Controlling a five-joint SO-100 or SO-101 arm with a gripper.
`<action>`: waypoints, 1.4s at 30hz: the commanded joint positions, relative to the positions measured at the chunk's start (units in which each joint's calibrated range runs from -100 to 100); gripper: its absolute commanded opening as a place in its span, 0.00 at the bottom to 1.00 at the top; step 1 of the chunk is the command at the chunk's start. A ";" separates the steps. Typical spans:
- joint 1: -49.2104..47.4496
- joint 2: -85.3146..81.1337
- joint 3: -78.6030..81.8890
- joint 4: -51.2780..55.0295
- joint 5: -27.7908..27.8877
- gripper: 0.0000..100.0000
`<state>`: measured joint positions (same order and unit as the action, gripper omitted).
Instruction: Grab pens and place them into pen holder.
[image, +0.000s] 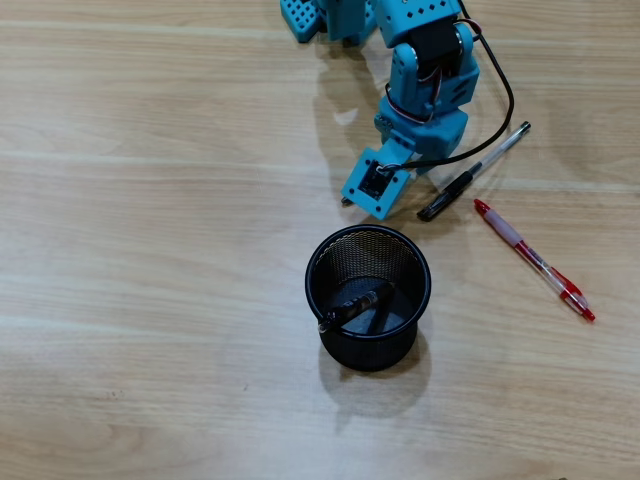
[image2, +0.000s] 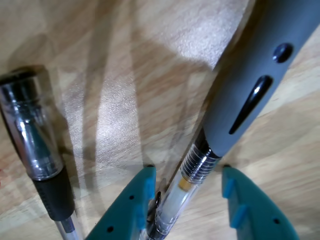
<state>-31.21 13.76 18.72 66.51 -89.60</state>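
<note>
My gripper (image: 372, 192) is low over the table, just above the black mesh pen holder (image: 420, 262) in the overhead view. In the wrist view my gripper (image2: 187, 169) is open, its teal jaws astride a pen with a grey grip and clear barrel (image2: 255, 85). The pen lies on the table against the left jaw, with a gap to the right jaw. This pen is mostly hidden under the arm in the overhead view. A black-capped pen (image: 470, 175) lies right of my gripper and shows at the left of the wrist view (image2: 35, 140). One pen (image: 355, 305) lies inside the holder.
A red pen (image: 533, 258) lies on the wooden table to the right of the holder. The arm's blue base (image: 330, 18) is at the top edge. A black cable (image: 505, 85) loops off the arm's right side.
</note>
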 joint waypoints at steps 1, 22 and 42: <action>1.16 0.12 0.55 -0.40 -0.25 0.08; 4.73 -29.09 21.01 3.33 0.28 0.02; 24.12 -45.91 -12.66 6.79 28.86 0.02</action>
<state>-9.48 -30.59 18.72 73.59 -65.72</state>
